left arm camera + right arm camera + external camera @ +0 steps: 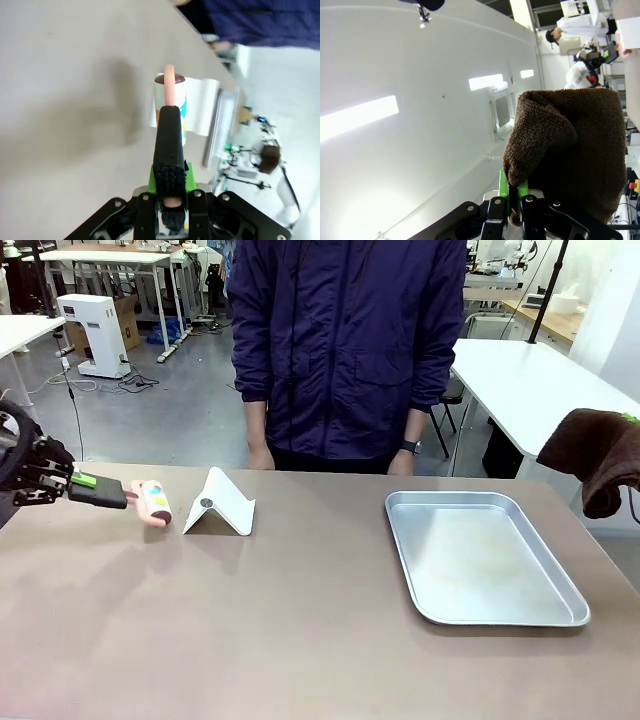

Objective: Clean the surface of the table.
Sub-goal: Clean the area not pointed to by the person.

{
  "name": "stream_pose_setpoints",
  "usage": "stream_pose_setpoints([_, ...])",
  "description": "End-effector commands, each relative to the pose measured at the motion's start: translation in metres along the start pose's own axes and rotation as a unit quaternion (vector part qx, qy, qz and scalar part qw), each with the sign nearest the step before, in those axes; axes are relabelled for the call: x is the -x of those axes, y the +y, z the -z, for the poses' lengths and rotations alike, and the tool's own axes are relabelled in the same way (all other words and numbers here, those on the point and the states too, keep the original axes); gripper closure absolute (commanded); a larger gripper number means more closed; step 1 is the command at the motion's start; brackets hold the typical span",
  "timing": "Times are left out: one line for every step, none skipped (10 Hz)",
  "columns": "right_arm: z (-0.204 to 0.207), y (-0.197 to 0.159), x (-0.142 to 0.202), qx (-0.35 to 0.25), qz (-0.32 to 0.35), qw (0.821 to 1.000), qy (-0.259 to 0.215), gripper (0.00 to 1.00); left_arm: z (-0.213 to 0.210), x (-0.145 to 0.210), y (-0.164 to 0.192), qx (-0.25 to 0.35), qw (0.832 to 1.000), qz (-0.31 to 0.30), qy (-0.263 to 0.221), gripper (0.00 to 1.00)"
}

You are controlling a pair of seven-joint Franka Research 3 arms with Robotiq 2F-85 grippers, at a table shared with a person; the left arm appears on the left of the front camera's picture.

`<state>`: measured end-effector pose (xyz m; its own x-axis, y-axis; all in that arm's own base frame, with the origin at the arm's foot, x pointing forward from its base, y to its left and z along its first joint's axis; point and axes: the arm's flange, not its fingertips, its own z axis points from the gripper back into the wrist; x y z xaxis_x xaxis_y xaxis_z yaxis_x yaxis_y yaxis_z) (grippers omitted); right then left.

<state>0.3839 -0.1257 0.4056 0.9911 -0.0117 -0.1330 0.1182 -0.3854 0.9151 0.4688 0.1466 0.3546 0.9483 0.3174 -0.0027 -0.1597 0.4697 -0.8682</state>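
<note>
The brownish-tan table (250, 630) spreads across the front view. At its far left, my left gripper (118, 496) is shut on the pink handle of a small roller (155, 502) with a colourful label, held low over the top. In the left wrist view, the roller (172, 97) sticks out past my shut gripper (169, 115). High at the right edge, my right gripper (630, 420) is shut on a dark brown cloth (595, 455) that hangs clear of the table. The cloth (570, 145) drapes over this gripper (515, 195) in the right wrist view.
A white folded stand (220, 505) sits just right of the roller. A silver metal tray (480, 555) lies empty on the table's right half. A person in a dark blue jacket stands at the far edge, hands (262, 455) down by the table.
</note>
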Motion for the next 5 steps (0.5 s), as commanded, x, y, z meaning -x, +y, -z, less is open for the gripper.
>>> stream_pose_setpoints([0.001, 0.004, -0.002, -0.005, -0.006, 1.0, -0.002, 1.0, -0.045, 0.033, -0.005, 0.127, 0.989, 0.073, 0.007, 0.78])
stream_pose_setpoints([0.001, 0.004, -0.002, -0.005, -0.006, 1.0, -0.002, 1.0, -0.066, 0.049, -0.006, 0.168, 0.98, 0.103, 0.017, 0.78])
stream_pose_setpoints([0.001, 0.004, -0.002, -0.005, -0.006, 1.0, -0.002, 1.0, -0.081, 0.066, -0.003, 0.192, 0.974, 0.121, 0.024, 0.78])
stream_pose_setpoints([0.001, 0.004, -0.002, -0.005, -0.006, 1.0, -0.002, 1.0, -0.094, 0.084, 0.002, 0.208, 0.969, 0.131, 0.037, 0.78])
stream_pose_setpoints([0.001, 0.004, -0.002, -0.005, -0.006, 1.0, -0.002, 1.0, -0.107, 0.104, 0.013, 0.217, 0.965, 0.139, 0.056, 0.78])
